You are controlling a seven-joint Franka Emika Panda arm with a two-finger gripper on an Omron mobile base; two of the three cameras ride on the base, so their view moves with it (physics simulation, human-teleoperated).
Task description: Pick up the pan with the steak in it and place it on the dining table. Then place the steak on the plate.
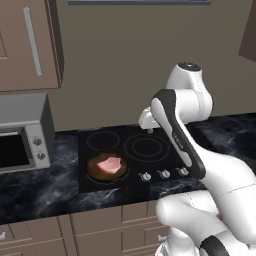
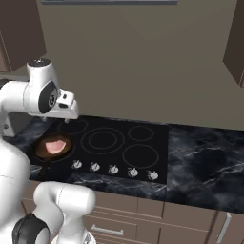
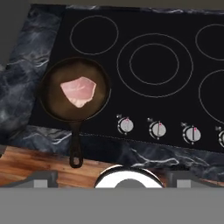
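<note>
- Pan [image 3: 75, 89] w/ steak [image 3: 78, 91] inside: on front-left burner of stovetop [image 3: 144, 65]; handle [image 3: 76, 144] overhangs counter edge, toward robot.
- Gripper [image 1: 148, 122]: hovering above stovetop, well apart from pan; holding nothing; finger spread not discernible.
- Step in hand: approach. Grip handle mid-length, lift level to keep steak in.
- No legible writing or brands; knobs [image 3: 159, 130] carry red marks only.

The pan [image 3: 74, 89] is seen at the left of the frame, resting on the black stovetop [image 3: 175, 100] over its lower-left burner ring. The steak [image 3: 78, 91] lies flat inside it. The pan's handle [image 3: 76, 146] is pointed toward the bottom edge, across the marble worktop [image 3: 19, 94]. A row of knobs [image 3: 158, 129] is seen at lower right.
</note>
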